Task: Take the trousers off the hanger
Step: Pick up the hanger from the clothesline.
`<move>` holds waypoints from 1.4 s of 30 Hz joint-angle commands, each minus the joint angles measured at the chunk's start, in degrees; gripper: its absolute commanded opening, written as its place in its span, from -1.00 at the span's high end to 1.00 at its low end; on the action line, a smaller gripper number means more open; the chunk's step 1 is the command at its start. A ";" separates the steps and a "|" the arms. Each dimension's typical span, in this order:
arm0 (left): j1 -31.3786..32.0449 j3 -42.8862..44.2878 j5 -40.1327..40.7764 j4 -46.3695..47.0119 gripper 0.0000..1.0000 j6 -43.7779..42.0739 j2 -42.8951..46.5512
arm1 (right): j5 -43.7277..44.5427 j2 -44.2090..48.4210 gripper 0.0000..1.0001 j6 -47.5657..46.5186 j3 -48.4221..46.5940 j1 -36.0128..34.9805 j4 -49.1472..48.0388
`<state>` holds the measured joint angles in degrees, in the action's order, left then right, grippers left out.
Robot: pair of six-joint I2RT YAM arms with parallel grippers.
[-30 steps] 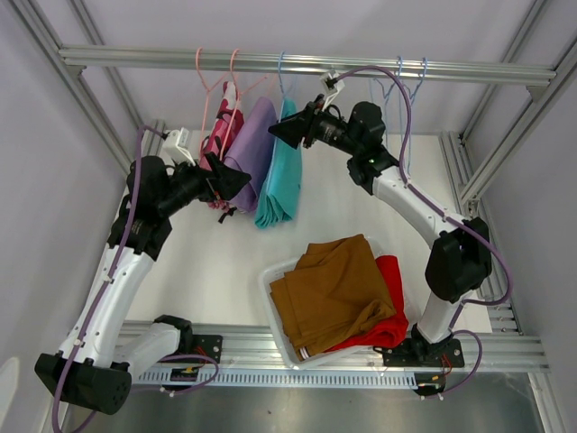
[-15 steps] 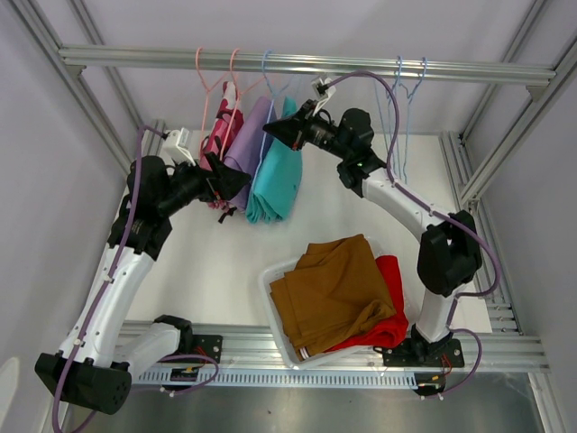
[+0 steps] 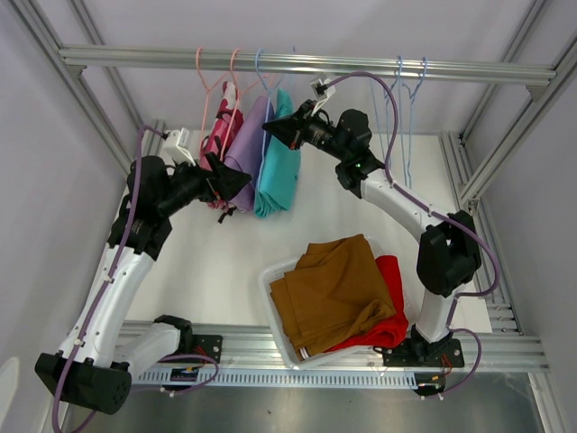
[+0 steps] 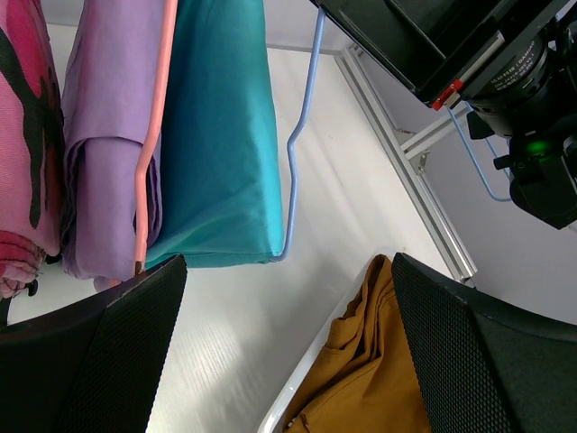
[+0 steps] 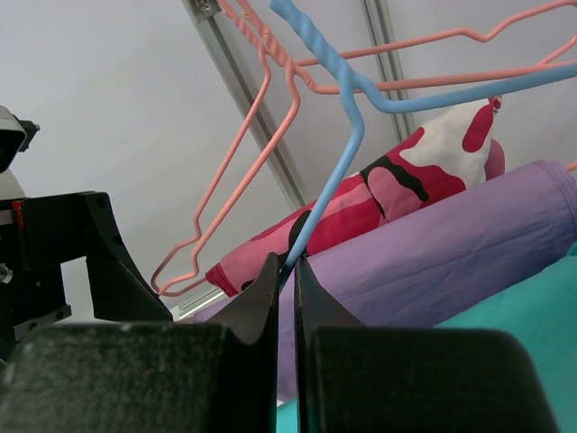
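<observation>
White worktop, steel rail overhead. My right end effector pinches blue hanger; left end effector spread. Risk, I judge: thin wire slips, teal trousers swing, snag lilac trousers.

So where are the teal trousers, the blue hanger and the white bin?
teal trousers (image 4: 221,135), left wrist view, middle of the hanging cloth.
blue hanger (image 5: 315,41), right wrist view, the twisted neck.
white bin (image 3: 267,289), top external view, its left rim.

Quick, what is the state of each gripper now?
Left gripper: open, holding nothing.
Right gripper: closed on the blue hanger.
</observation>
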<state>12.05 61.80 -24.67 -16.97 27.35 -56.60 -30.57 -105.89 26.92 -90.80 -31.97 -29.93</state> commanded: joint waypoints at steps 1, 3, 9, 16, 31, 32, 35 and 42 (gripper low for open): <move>-0.80 1.04 -1.26 1.06 -0.99 -0.72 0.52 | 3.23 1.73 1.00 6.04 0.28 0.94 5.58; -0.80 0.95 -1.00 0.89 -0.99 -0.81 0.61 | 4.11 2.35 1.00 5.43 0.36 1.03 6.37; -0.80 0.95 -1.09 0.89 -0.99 -0.81 0.61 | 5.52 2.44 0.57 4.11 1.42 1.03 8.75; -0.80 1.04 -1.35 0.89 -0.99 -0.72 0.44 | 5.17 0.24 0.29 6.48 1.51 0.68 4.98; -1.07 1.04 -1.88 0.97 -0.99 -0.37 0.09 | 2.44 -4.32 0.21 12.63 0.63 -3.45 -6.01; -1.24 1.04 -2.05 1.06 -0.99 -0.37 0.00 | 2.27 -4.50 0.21 13.50 0.63 -3.54 -6.62; -1.33 0.95 -2.40 1.15 -0.99 -0.20 -0.18 | 1.83 -5.03 0.29 14.13 0.19 -3.72 -8.12; -1.33 0.78 -3.02 1.50 -0.99 0.07 -0.79 | 2.18 -5.12 0.30 12.46 -3.67 -3.72 -4.27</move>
<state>11.49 61.80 -26.13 -16.99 27.40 -57.01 -28.12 -110.69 39.88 -90.48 -35.64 -32.77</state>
